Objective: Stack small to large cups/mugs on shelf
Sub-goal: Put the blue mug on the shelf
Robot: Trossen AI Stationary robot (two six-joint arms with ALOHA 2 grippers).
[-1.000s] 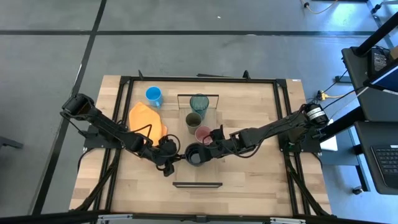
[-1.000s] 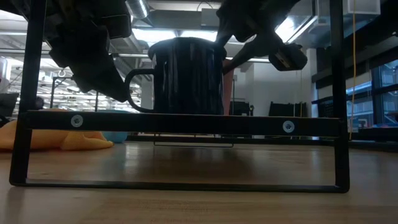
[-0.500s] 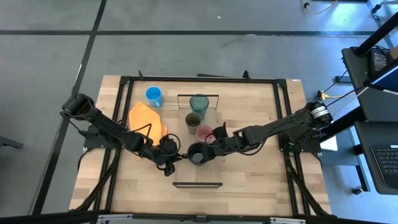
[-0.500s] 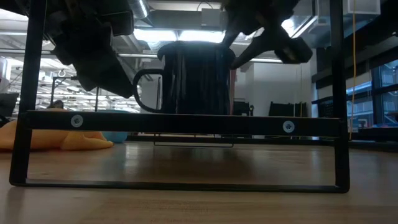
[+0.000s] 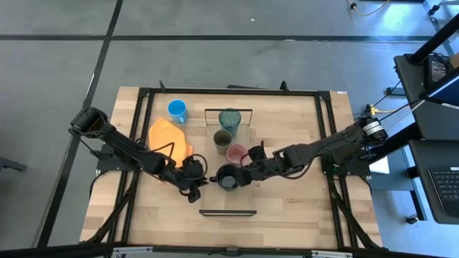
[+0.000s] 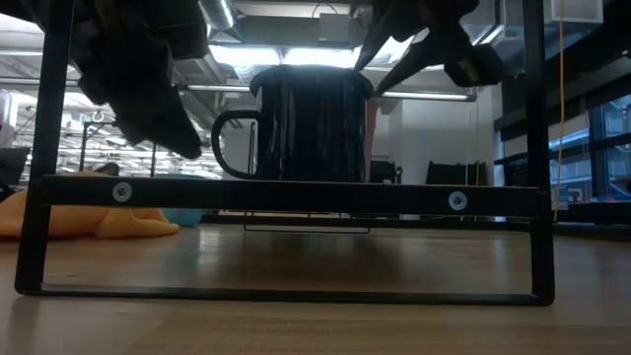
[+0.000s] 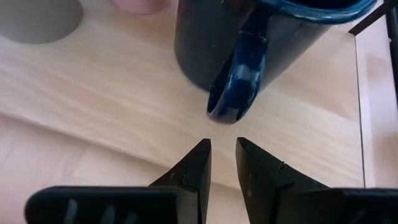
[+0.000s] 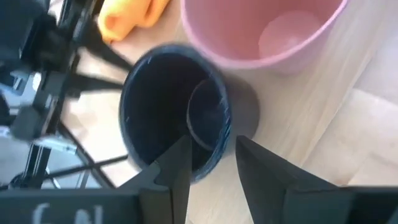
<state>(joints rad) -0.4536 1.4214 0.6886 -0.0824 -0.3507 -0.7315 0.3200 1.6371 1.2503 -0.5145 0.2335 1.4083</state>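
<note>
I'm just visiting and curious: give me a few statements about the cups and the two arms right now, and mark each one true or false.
1. The black mug stands upright on the shelf. True.
2. The blue mug is on the shelf too. False: it stands on the table, beyond the orange cloth.
3. The pink cup sits next to the black mug. True.
4. The left gripper is clamped on the mug's handle. False: its fingers sit just short of the handle, touching nothing.
5. The right gripper carries the pink cup. False: it holds nothing.

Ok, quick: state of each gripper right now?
Left gripper: slightly open, empty, just short of the black mug's handle.
Right gripper: open, empty, above the mug's rim.
</note>
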